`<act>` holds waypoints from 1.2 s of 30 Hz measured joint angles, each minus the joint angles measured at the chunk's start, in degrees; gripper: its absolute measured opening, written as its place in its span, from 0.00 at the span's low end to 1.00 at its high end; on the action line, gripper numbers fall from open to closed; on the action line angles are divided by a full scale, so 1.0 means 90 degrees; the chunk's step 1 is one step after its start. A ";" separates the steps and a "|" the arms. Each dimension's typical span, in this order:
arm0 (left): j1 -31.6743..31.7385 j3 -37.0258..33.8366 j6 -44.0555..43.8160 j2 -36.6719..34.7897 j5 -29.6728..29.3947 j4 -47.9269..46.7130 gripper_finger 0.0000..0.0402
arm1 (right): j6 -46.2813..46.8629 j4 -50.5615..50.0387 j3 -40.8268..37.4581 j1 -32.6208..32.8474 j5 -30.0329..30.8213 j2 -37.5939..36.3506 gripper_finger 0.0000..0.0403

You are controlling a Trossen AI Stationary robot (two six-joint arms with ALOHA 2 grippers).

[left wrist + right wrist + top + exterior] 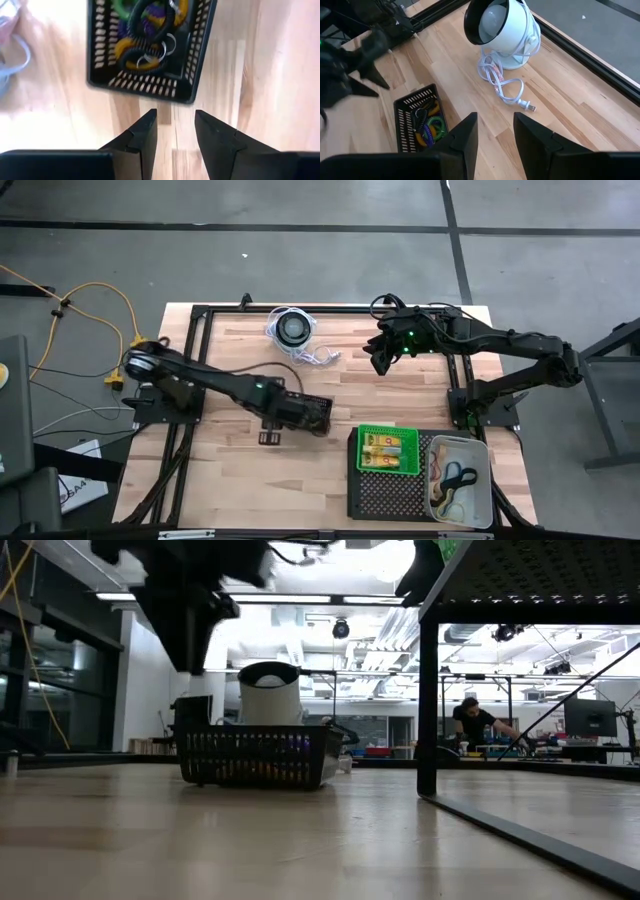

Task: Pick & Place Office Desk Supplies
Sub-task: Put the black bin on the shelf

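A robotics lab or workshop: a wooden surface (230,480) fenced by a black metal frame (200,312) stands on a taped concrete floor (300,240). Beyond the frame, in the low view, a hall with strip lights (320,598), monitors (590,718), and a person (470,722) at a bench.

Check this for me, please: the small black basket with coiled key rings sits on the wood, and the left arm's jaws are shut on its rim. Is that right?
Not quite. The small black basket with coiled key rings does sit on the wood, but the left gripper has its jaws open and apart from the rim, holding nothing. The left wrist view shows this.
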 joint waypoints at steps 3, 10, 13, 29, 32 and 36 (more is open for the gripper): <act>-0.0009 -0.0425 -0.0275 -0.0653 -0.0015 0.0040 0.31 | 0.0000 0.0011 0.0000 0.0000 -0.0002 0.0000 0.28; -0.0071 -0.1939 -0.1031 -0.2256 -0.0145 0.0593 0.31 | 0.0000 0.0039 0.0000 0.0000 -0.0002 0.0000 0.28; -0.0159 -0.2428 -0.1259 -0.2750 -0.0201 0.0777 0.31 | 0.0000 0.0051 0.0000 0.0001 -0.0002 -0.0002 0.28; -0.1601 -0.4021 -0.2840 -0.4600 -0.0950 0.1127 0.31 | 0.0000 0.0107 0.0000 0.0002 -0.0002 -0.0002 0.28; -0.1872 -0.4273 -0.3051 -0.4995 -0.1225 0.1129 0.31 | 0.0000 0.0104 0.0000 0.0000 -0.0002 -0.0002 0.28; -0.2037 -0.4479 -0.3065 -0.5288 -0.1377 0.1139 0.31 | 0.0000 0.0103 0.0000 0.0001 -0.0002 -0.0002 0.28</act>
